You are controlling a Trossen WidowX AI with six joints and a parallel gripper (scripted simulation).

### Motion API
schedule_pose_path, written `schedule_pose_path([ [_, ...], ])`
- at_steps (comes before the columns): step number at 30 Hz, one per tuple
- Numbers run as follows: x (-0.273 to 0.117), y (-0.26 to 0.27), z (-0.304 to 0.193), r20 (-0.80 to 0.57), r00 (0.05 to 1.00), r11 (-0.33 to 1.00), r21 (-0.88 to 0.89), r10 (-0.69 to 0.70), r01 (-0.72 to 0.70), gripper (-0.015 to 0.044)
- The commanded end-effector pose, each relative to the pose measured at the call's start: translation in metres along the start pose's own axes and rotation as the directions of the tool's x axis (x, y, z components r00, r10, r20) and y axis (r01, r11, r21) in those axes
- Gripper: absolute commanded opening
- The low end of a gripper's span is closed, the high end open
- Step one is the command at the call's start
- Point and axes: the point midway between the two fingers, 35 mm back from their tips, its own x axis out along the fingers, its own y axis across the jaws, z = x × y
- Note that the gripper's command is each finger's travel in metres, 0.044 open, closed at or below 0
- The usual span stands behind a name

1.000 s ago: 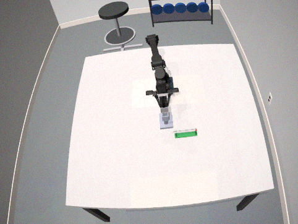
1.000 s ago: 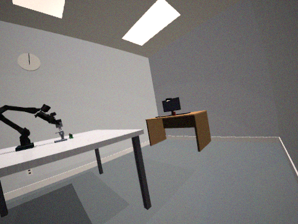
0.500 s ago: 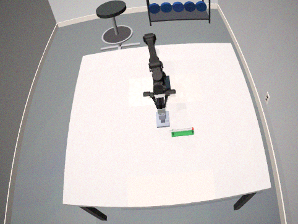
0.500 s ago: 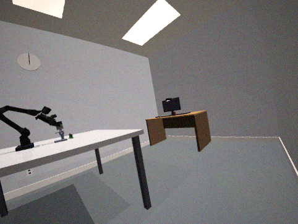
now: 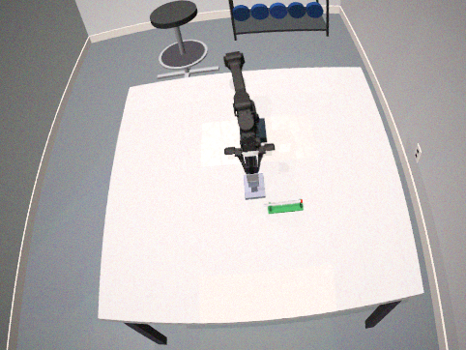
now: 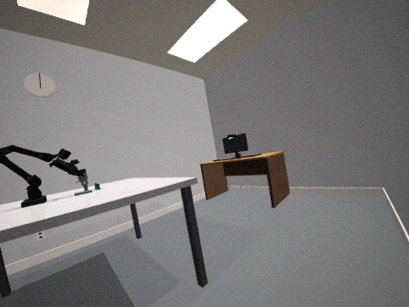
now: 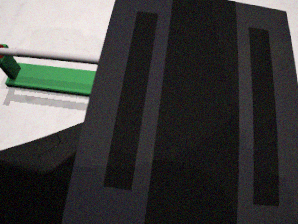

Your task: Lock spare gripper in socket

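Spare gripper at the mount, pin parked beside it.
The pin lies in the green holder, near and right of the mount, its long axis left to right. Farther back, the end effector is clamped on the spare gripper, over the socket; full seating can't be told. The next move probably needs spigot and socket lined up, straight down.
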Motion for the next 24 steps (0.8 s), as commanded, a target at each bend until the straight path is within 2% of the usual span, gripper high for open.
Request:
schedule_pose_path([
  [1,0.0030,0.0007,-0.0015,0.007,1.000,1.000,-0.004,0.005,-0.005,0.0000],
  [12,0.0011,0.0000,0.0001,0.006,1.000,1.000,0.001,0.000,0.000,0.0000],
  [24,0.0011,0.0000,0.0001,0.006,1.000,1.000,0.001,0.000,0.000,0.0315],
])
